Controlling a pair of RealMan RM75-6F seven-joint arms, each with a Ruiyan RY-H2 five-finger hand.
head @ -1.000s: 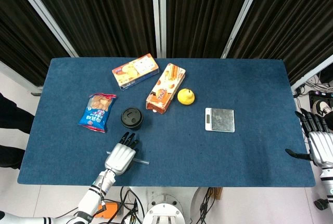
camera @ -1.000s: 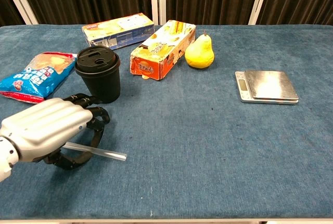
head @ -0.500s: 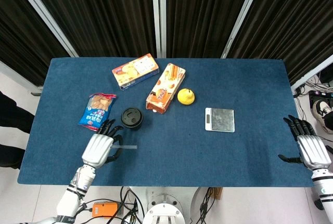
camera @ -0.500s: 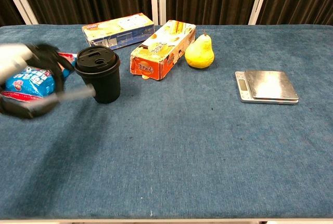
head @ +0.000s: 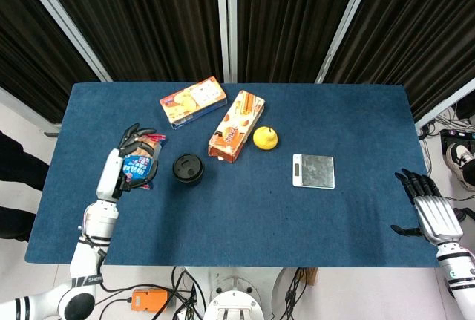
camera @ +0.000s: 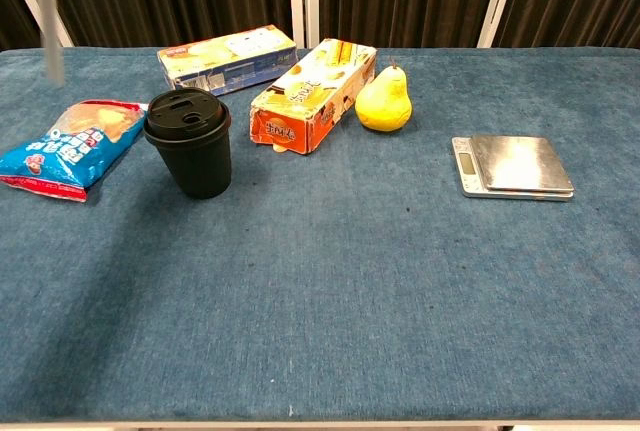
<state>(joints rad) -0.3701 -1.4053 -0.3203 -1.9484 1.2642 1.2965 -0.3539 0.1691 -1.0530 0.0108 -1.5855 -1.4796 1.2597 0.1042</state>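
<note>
Moved: your left hand point(head: 128, 161) has been rising off the near table point(head: 297, 216) and is now hanging above the blue snack bag point(camera: 68, 144), left of the black cup point(head: 188, 169); your right hand point(head: 432, 214) has been drifting slightly along the right-hand edge
Left hand: fingers are curling in; the chest view is showing a pale blurred straw point(camera: 50, 31) standing upright at the top-left corner, so it is apparently pinching it, though the grip itself is not showing
Right hand: fingers are spreading wide, holding nothing, hovering just off the table edge, well apart from the scale point(head: 313, 171)
Straw: it is riding high in the air, left of and above the cup, touching nothing else
Cup: it is standing upright with its lid on, just beside the snack bag, with the orange box point(head: 236, 126) and the pear point(head: 265, 138) behind it
Doing it well: you are moving fast enough to blur the straw, so be slowing down before closing in on the lid
Pinch: be keeping it steady so the straw is staying vertical
Risk: a sideways knock is likely tipping the light cup, so be approaching from above
</note>
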